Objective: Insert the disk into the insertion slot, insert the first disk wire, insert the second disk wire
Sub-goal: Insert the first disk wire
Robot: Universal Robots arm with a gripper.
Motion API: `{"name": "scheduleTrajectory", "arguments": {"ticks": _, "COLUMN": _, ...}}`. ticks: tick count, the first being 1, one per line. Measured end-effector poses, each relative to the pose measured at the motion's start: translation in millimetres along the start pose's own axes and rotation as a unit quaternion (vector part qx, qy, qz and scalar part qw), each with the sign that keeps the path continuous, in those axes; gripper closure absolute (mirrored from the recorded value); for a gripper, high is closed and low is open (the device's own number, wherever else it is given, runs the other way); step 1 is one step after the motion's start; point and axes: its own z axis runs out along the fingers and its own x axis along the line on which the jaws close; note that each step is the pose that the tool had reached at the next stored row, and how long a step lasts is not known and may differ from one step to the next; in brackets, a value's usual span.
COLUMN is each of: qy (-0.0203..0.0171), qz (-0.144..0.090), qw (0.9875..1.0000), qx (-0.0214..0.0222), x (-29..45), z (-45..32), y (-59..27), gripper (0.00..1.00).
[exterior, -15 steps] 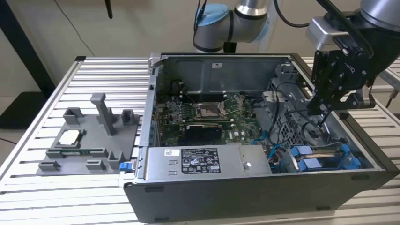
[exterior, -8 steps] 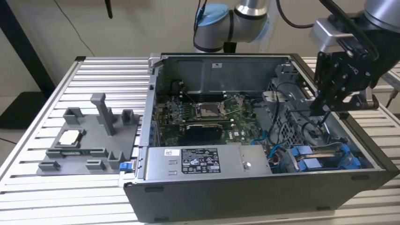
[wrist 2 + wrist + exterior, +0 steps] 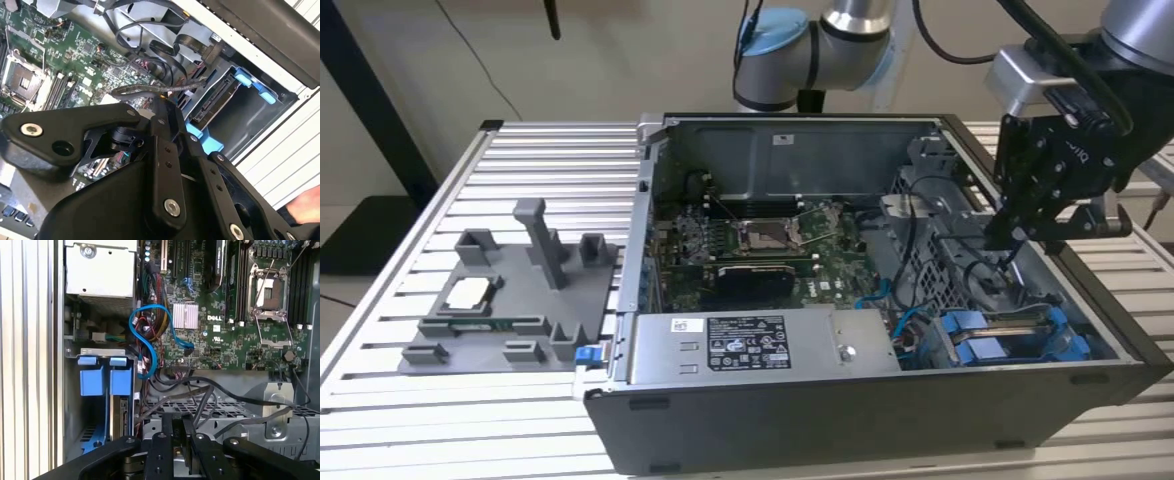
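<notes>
The disk (image 3: 220, 97) lies inside the insertion slot (image 3: 1070, 345) at the case's near corner on the exterior view's right. Its blue carrier tabs (image 3: 105, 381) and connector edge face the open interior. My gripper (image 3: 1007, 243) hangs inside the case just behind the bay, above a bundle of black cables. In both wrist views its fingers stand close together on a black disk wire (image 3: 145, 89) that runs across the tips. The same disk wire (image 3: 200, 400) curves down between the fingers (image 3: 167, 440). Which of the two wires it is, I cannot tell.
A grey power-supply box (image 3: 747, 340) fills the case's front. The motherboard (image 3: 761, 240) lies behind it, with a blue data cable (image 3: 145, 335) looping nearby. A perforated metal cage (image 3: 225, 407) sits under the gripper. A grey fixture (image 3: 507, 290) stands outside the case. A person's hand (image 3: 306, 206) shows at the edge.
</notes>
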Motion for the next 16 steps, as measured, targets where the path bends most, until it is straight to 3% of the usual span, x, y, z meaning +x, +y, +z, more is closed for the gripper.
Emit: {"name": "scheduleTrajectory", "arguments": {"ticks": 16, "qy": 0.0035, "qz": 0.0, "qw": 1.0, "qx": -0.0001, "x": 4.0, "z": 8.6, "y": -8.8, "gripper": 0.81}}
